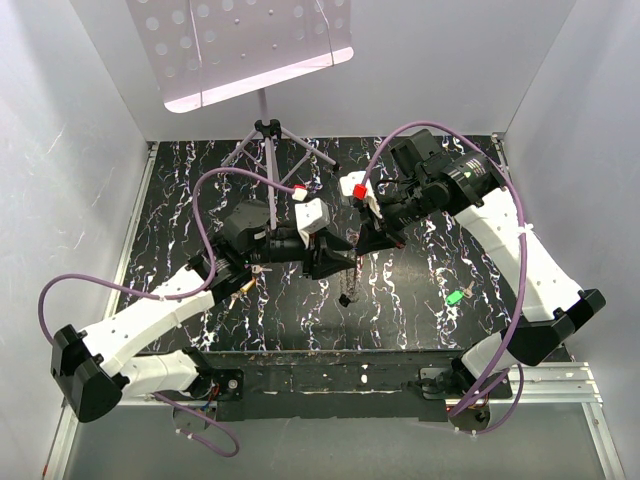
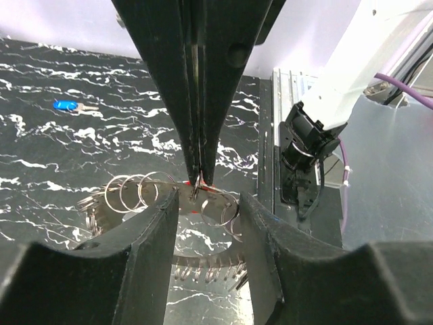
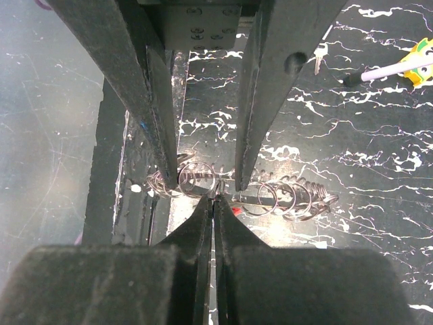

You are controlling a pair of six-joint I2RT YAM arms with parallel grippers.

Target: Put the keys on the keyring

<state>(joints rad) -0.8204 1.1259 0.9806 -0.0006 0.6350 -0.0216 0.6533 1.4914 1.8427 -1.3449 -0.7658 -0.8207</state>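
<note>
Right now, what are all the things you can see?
table: one, black marbled
ring bunch: one, silver, in the air between the grippers
green key: one, green, table's right side
blue key: one, blue head, on table
silver key: one, silver, on table
stand: one, grey with white plate, table's back
yellow block: one, yellow and green, by a stand leg
left gripper: one, black, open around the ring bunch
right gripper: one, black, shut on the ring bunch

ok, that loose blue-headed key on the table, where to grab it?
Likely its blue plastic head, from straight above, closing across the narrow sides: the key lies flat, table bare around it, and the head looks bulkier than the blade.
</note>
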